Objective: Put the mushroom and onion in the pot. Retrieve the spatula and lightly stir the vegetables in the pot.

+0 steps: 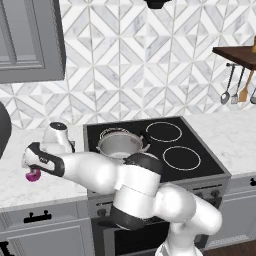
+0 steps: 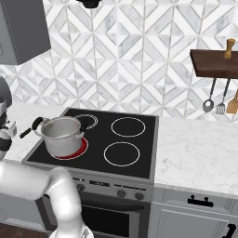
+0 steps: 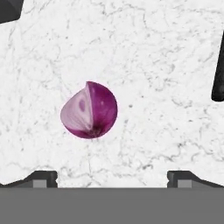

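Over in the left base view, the white arm reaches left across the white marble desk (image 1: 20,187), and the glossy purple-red onion (image 1: 33,175) lies on that desk just under the dark wrist, left of the black stove (image 1: 200,150). The round brushed-steel pot (image 1: 120,142) with loop handles stands on the stove's front left burner, well apart from the onion. At the far right, a metal ladle (image 1: 225,95), a slim slotted silver spatula (image 1: 234,98) and an orange wooden spatula (image 1: 244,90) hang under a dark wooden shelf (image 1: 235,54). From the right base view, the pot (image 2: 62,135) sits on a glowing red burner (image 2: 80,148), and the slotted spatula (image 2: 221,108) hangs between ladle and wooden spatula. Looking down in the hand view, the pincer (image 3: 112,179) is spread wide and holds nothing; its two dark tips stand far apart, and the onion (image 3: 89,110) lies on the marble beyond them, touching neither.
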